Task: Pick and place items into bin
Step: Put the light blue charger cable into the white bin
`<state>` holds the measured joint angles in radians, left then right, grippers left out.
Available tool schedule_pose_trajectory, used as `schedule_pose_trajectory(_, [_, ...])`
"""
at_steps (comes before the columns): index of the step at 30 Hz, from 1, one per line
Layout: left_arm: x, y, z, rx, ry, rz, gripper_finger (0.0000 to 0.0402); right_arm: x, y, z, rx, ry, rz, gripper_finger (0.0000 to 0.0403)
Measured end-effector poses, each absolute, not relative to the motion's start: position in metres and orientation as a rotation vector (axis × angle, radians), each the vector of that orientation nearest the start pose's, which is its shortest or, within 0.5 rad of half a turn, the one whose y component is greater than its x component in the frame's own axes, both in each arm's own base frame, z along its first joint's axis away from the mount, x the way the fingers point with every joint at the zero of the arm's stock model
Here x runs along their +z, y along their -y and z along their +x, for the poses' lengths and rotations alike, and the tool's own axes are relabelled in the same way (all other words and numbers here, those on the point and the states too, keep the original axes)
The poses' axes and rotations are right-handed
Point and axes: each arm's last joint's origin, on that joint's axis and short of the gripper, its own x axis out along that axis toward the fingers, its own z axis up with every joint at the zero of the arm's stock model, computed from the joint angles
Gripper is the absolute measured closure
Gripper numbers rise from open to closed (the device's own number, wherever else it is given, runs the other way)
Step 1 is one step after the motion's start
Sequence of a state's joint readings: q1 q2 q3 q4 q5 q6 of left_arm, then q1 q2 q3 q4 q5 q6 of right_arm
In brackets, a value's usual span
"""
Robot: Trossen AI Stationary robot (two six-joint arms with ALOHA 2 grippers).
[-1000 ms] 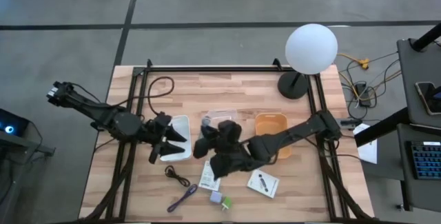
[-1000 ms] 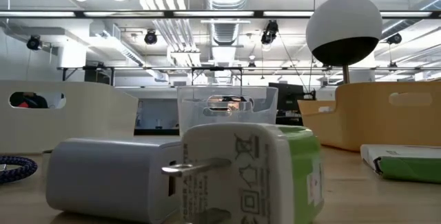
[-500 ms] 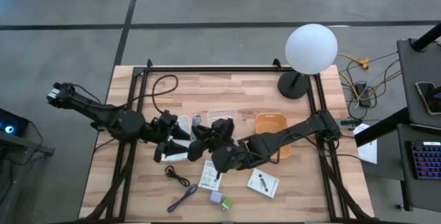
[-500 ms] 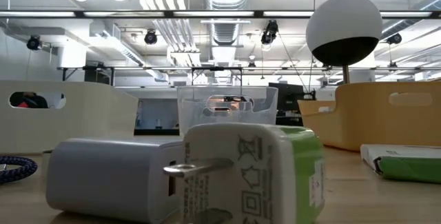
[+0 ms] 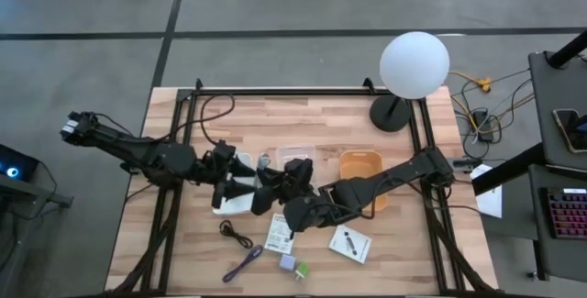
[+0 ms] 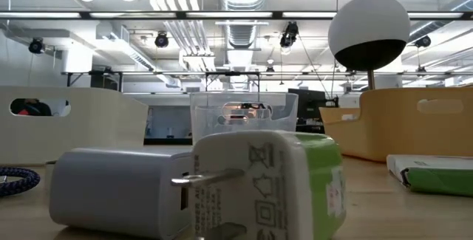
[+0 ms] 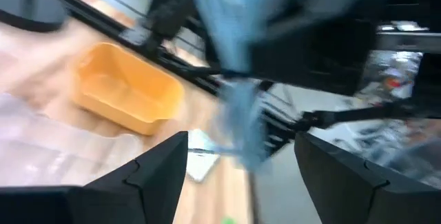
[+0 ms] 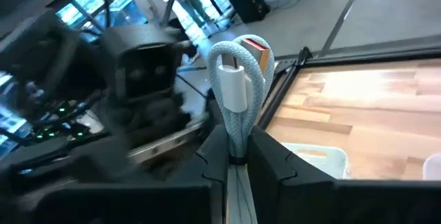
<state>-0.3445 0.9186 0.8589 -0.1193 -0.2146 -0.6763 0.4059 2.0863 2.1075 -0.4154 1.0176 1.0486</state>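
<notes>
Right gripper (image 8: 238, 156) clamped on one pale blue braided cable (image 8: 238, 86), left gripper (image 7: 241, 162) spread wide, three trays (image 5: 360, 174), perhaps two packets (image 5: 349, 243).

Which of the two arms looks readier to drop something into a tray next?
The right. Its gripper is shut on a light blue cable, raised above the table beside the white tray. The left gripper is open, holding nothing.

left gripper (image 5: 246, 175) swung from beside the white tray (image 5: 237, 208) toward the right gripper (image 5: 264, 181), now close | right gripper moved left, off the clear tray (image 5: 295, 154) | pale cable (image 8: 238, 86) pinched, raised
</notes>
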Motion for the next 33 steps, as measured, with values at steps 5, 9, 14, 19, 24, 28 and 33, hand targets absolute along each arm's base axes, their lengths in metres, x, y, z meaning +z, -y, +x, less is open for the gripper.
schedule_pose_trajectory(5, [0.339, 0.062, 0.202, -0.058, -0.195, -0.598, 0.0151, 0.367, -0.165, 0.442, -0.652, 0.025, 0.79, 0.0382])
schedule_pose_trajectory(9, [0.334, 0.064, 0.213, -0.058, -0.209, -0.595, 0.0151, 0.366, -0.165, 0.443, -0.654, 0.025, 0.791, 0.0381])
schedule_pose_trajectory(14, [0.33, 0.067, 0.218, -0.072, -0.223, -0.568, 0.0175, 0.366, -0.165, 0.443, -0.654, 0.023, 0.784, 0.0381])
schedule_pose_trajectory(19, [0.334, 0.065, 0.214, -0.08, -0.208, -0.541, 0.0279, 0.365, -0.164, 0.443, -0.658, 0.023, 0.78, 0.038])
schedule_pose_trajectory(24, [0.333, 0.061, 0.208, -0.037, -0.226, -0.515, 0.0384, 0.361, -0.162, 0.442, -0.673, -0.002, 0.775, 0.0365])
schedule_pose_trajectory(28, [0.323, 0.055, 0.199, 0.096, -0.324, -0.54, 0.0386, 0.349, -0.163, 0.435, -0.679, -0.125, 0.84, 0.0322])
schedule_pose_trajectory(33, [0.314, 0.047, 0.179, 0.259, -0.426, -0.668, 0.0391, 0.334, -0.164, 0.423, -0.67, -0.392, 0.942, 0.0259])
